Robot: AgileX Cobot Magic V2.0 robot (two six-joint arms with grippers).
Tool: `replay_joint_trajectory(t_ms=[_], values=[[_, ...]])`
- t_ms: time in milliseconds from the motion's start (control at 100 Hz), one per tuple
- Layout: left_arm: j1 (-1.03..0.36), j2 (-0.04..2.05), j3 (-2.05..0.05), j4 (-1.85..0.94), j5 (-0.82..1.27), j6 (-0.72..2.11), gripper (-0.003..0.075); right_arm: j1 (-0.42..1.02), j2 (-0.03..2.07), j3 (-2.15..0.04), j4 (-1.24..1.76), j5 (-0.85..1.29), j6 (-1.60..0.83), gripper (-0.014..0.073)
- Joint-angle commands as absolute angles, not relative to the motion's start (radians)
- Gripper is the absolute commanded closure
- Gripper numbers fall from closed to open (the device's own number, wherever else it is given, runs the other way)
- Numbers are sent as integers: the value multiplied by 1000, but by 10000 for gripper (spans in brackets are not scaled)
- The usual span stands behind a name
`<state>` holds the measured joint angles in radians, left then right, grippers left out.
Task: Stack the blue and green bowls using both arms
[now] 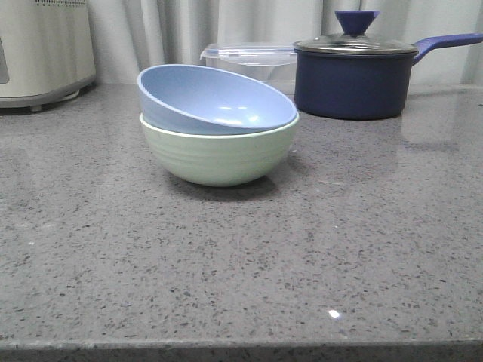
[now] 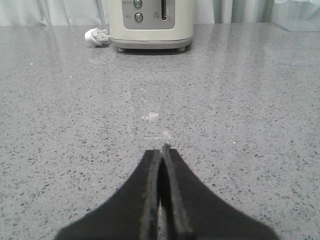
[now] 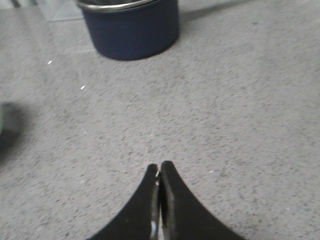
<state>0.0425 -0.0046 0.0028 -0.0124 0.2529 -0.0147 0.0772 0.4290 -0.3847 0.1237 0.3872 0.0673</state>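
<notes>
The blue bowl (image 1: 215, 99) sits tilted inside the green bowl (image 1: 219, 154) at the middle of the counter in the front view, its left side raised. Neither arm shows in the front view. My left gripper (image 2: 161, 149) is shut and empty, low over bare counter, facing the toaster. My right gripper (image 3: 160, 165) is shut and empty over bare counter, facing the navy pan. A blurred green edge (image 3: 2, 120) at the side of the right wrist view may be the green bowl.
A navy lidded saucepan (image 1: 355, 75) with a long handle stands at the back right; it also shows in the right wrist view (image 3: 131, 27). A clear plastic box (image 1: 253, 60) is behind the bowls. A cream toaster (image 1: 41, 49) stands back left, also in the left wrist view (image 2: 150, 22), with a white plug (image 2: 96, 36) beside it.
</notes>
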Motion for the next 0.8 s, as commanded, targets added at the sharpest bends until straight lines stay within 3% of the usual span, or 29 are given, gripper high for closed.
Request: replay_joint_trajectory(t_ms=[0,250,510,790], values=[[43,-39,43,-14,174,-21,741,56,409,-363,103,230,61,674],[43,-39,43,-14,174,-21,741,50,294,-163,40,-63,61,674],[43,-39,43,-14,174,-21,741,50,155,24,39,-222,61,674],[43,-39,43,-14,174,-21,741,50,-26,26,39,-66,61,674]])
